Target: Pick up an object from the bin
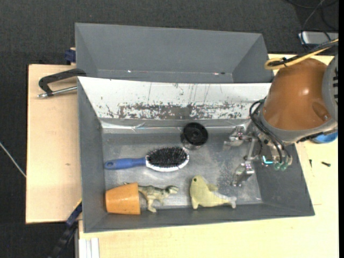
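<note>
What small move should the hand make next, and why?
Probably a short shift toward the view's left and the near wall, over the pale seal toy. The hand is open above bare floor on the right of the bin, holding nothing. The seal lies nearest, clear of the other things.

The floor of the bin [91,160] lies open in its far-left corner and in a bare patch between the black round cap [194,134] by the far wall and the pale seal toy [210,196] at the near edge. A hairbrush [156,160] with a blue handle bars the middle crosswise, and an orange cup [123,199] touching a small dinosaur toy [157,194] fills the near-left corner. The right side is taken by the arm [301,104] under its orange cover, and the gap between its lower end and the seal looks narrow, though that is hard to judge.
</note>
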Tool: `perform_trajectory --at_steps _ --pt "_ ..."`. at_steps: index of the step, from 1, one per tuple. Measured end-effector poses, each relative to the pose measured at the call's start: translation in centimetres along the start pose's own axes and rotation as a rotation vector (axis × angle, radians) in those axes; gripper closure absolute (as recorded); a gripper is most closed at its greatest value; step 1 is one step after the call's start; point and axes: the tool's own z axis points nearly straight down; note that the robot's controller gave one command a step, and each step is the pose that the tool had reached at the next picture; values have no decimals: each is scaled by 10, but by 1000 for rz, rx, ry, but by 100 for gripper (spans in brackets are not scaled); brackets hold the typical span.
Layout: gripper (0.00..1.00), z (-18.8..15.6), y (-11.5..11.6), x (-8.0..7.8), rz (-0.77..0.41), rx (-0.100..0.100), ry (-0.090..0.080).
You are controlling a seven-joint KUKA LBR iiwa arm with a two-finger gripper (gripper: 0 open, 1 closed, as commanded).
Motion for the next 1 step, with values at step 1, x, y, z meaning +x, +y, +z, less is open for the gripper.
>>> perform_trajectory --at_steps 1 --pt "0 96 74 -13 8 1 -4"
